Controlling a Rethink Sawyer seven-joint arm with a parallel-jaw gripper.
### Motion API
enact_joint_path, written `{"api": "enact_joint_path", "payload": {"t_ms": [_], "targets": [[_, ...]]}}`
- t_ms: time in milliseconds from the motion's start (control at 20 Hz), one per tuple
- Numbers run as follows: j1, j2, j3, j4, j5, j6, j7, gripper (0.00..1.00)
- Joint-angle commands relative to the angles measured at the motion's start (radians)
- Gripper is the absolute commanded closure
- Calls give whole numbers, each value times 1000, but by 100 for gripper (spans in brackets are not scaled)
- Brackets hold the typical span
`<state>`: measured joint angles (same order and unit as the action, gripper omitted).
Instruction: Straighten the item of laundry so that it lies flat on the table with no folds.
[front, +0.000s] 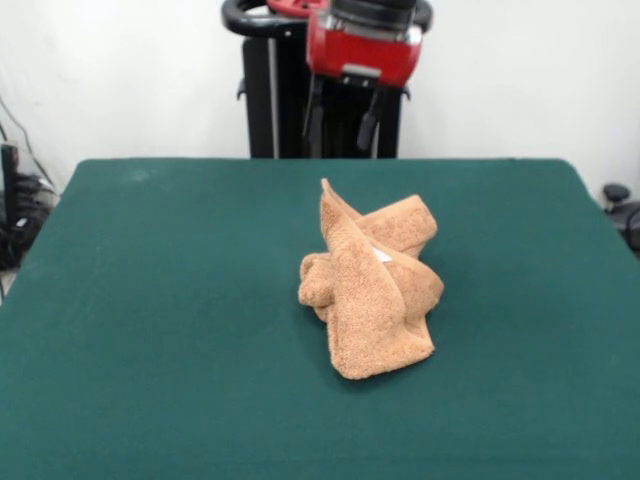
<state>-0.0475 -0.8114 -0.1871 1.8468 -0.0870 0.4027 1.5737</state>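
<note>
The dark green table (150, 330) fills the scene, with a white wall behind and cables on the floor at far left. At its far side stands the black pedestal (275, 90); the red gripper (342, 122) hangs high above the far edge, its two dark fingers (316, 118) spread apart and holding nothing, apparently drawn back before an approach. Near the table's middle, slightly right, lies the tan-orange towel (372, 290), crumpled and folded over itself, one corner peaking upward, a white label (381, 256) just showing; flattening is not yet done.

One front camera looks across the table (150, 300) toward the pedestal (290, 100) — slightly raised, fairly near.
</note>
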Motion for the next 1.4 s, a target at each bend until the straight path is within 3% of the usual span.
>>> {"api": "enact_joint_path", "payload": {"t_ms": [50, 350, 900, 1350, 1400], "targets": [[1, 123, 20, -49, 10, -130, 218, 0], [-19, 170, 39, -47, 17, -212, 207, 0], [-10, 211, 26, -64, 31, -250, 206, 0], [-20, 182, 44, -46, 28, -238, 189, 0], [-22, 180, 47, -48, 26, -236, 184, 100]]}}
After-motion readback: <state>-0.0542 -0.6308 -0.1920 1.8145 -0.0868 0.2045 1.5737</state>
